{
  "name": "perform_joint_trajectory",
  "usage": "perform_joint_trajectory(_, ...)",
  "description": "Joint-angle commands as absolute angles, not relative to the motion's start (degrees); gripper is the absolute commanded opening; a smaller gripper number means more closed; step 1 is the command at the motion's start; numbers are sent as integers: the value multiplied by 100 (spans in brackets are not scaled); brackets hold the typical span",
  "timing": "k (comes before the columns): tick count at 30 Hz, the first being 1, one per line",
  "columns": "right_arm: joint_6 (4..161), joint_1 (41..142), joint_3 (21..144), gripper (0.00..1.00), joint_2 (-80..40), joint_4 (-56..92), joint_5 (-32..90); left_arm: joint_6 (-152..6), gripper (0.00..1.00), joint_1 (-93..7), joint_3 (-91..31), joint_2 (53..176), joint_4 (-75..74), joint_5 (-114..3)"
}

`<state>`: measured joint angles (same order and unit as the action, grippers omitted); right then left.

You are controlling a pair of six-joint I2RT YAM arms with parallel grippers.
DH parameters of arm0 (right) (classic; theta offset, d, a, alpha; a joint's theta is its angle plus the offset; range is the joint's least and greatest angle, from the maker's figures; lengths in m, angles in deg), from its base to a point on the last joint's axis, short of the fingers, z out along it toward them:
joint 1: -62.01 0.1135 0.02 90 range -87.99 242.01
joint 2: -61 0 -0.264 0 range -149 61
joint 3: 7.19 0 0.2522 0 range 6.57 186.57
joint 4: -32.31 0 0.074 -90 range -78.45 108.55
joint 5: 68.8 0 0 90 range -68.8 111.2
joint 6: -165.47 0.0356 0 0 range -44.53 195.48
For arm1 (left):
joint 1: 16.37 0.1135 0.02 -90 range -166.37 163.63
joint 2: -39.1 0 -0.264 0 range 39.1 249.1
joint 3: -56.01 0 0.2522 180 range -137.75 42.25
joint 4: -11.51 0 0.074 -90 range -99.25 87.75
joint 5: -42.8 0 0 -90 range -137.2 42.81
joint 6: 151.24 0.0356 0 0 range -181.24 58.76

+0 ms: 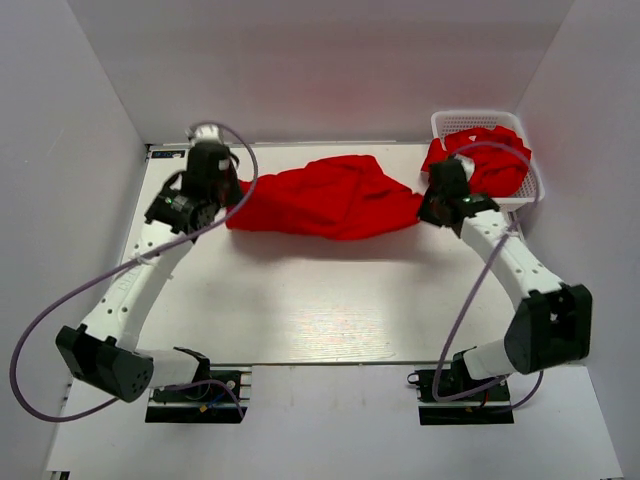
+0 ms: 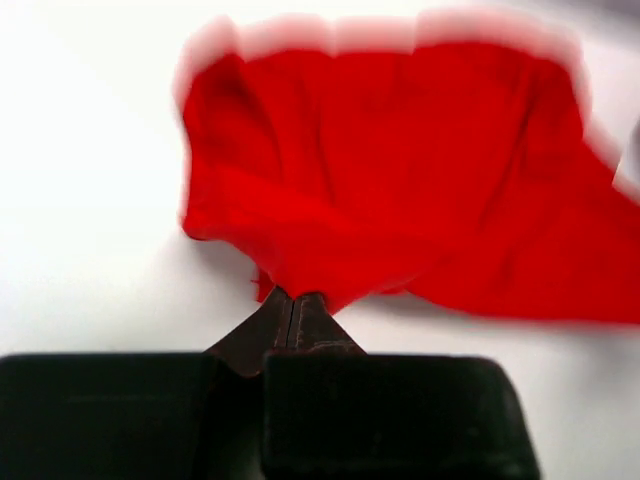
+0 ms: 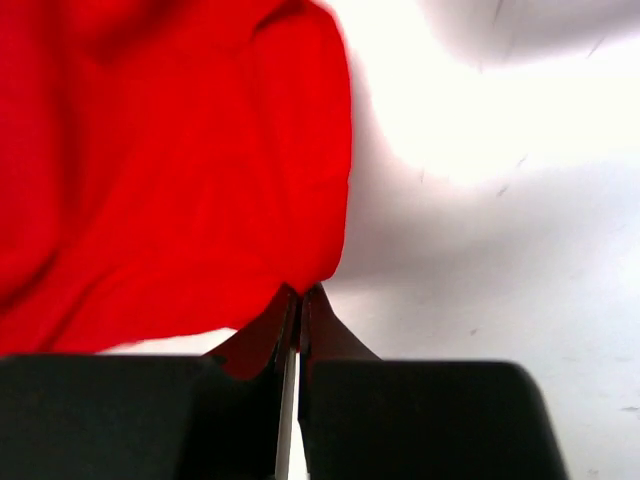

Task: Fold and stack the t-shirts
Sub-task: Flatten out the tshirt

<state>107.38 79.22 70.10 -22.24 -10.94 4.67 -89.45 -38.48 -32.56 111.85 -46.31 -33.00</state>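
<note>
Step in hand: spreading one shirt flat before folding. Bright red soft-fabric t-shirt lies bunched and creased along the far side of the smooth white desk, strung between both arms. Left pincer is pinched tight on its left edge. Right pincer is closed on the right edge, cloth seemingly caught at the tips. More red shirts are heaped in the white plastic lattice basket, far right. Next, likely: pull apart and lay flat. Limp cloth, could slip out.
</note>
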Motion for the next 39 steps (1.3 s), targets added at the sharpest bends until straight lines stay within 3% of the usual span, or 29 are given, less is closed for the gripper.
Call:
perform_joint_trajectory(1,10229,7784,8009,0,-1610,-1616,-111,-8481,0,-3764,-4620,11275,-4506,-1726)
perform_joint_trajectory(9,9571,7564,9795,0,-1345,-1626,-1025,-6927,0,-3711,-6979,11495,-3733,-99)
perform_joint_trajectory(17,8446,7476,11371,0,-1063,-1230,-888,-5370,0,-3781,-7957,11389,-2721,62)
perform_joint_trajectory(24,7592,7493,12460,0,-703,-1528,89,-4499,0,-3834,-8755,11073,-2203,-965)
perform_joint_trajectory(32,7372,7493,12469,0,570,-1440,1073,-4199,0,-3782,-9495,10608,-1878,-2231)
perform_joint_trajectory(39,7451,7484,12426,0,827,-1441,1092,-4410,0,-3729,-9741,10598,-1878,-2899)
